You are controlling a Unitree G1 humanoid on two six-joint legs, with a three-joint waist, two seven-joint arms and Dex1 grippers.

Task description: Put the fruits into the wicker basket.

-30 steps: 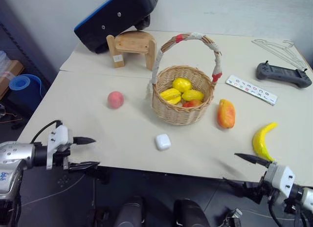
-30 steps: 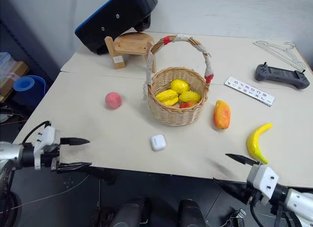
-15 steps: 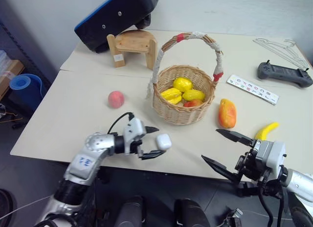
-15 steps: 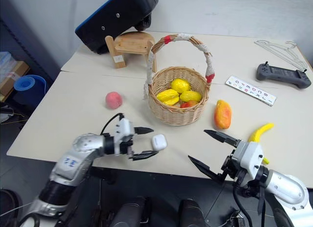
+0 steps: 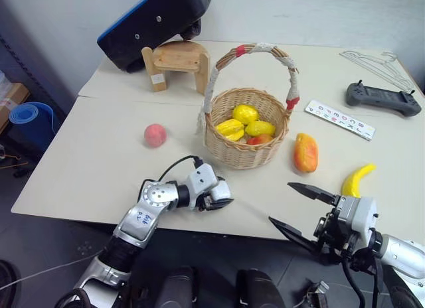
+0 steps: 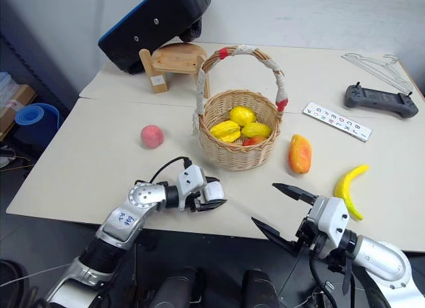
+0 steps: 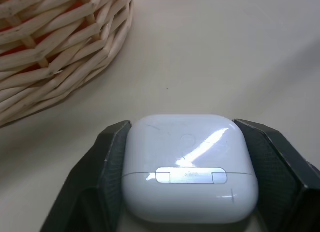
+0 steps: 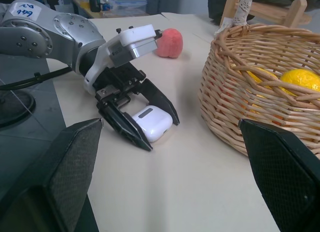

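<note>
Left wrist view looks along two black, fine-textured fingers (image 7: pixel 107 167) pressed against both sides of a small glossy white rounded plastic case (image 7: pixel 190 167), which sits on the matte cream tabletop (image 7: pixel 215 57) just beside the coarse woven wall of the round tan wicker basket (image 7: pixel 60 57). So the left gripper (image 5: pixel 216 195) is pinching the case, not a fruit.

From the head camera, the basket (image 5: pixel 246 152) stands near the middle of the table, its tall arched handle wrapped in white cord with red bands. Inside lie smooth yellow lemon-like fruits (image 5: pixel 245 113) and a bit of something orange-red. Left of the basket, well apart from it, sits the round pink peach (image 5: pixel 155 135) with open table all round. On the basket's right, near but not touching, lies the orange-red oval mango (image 5: pixel 305 152); the curved yellow banana (image 5: pixel 354 180) lies further right, close to the table's front edge.

The right gripper (image 5: pixel 292 206) hangs at the front edge of the table, its black pointed fingers spread wide with nothing between them, the banana just beyond it.

Toward the back are a plain wooden stool (image 5: pixel 176 64), a dark padded case with a blue edge (image 5: pixel 153 22), a black handheld controller (image 5: pixel 383 99), a thin wire hanger (image 5: pixel 375 61) and a white printed strip (image 5: pixel 339 119). The front stretch of table between peach and case is bare.
</note>
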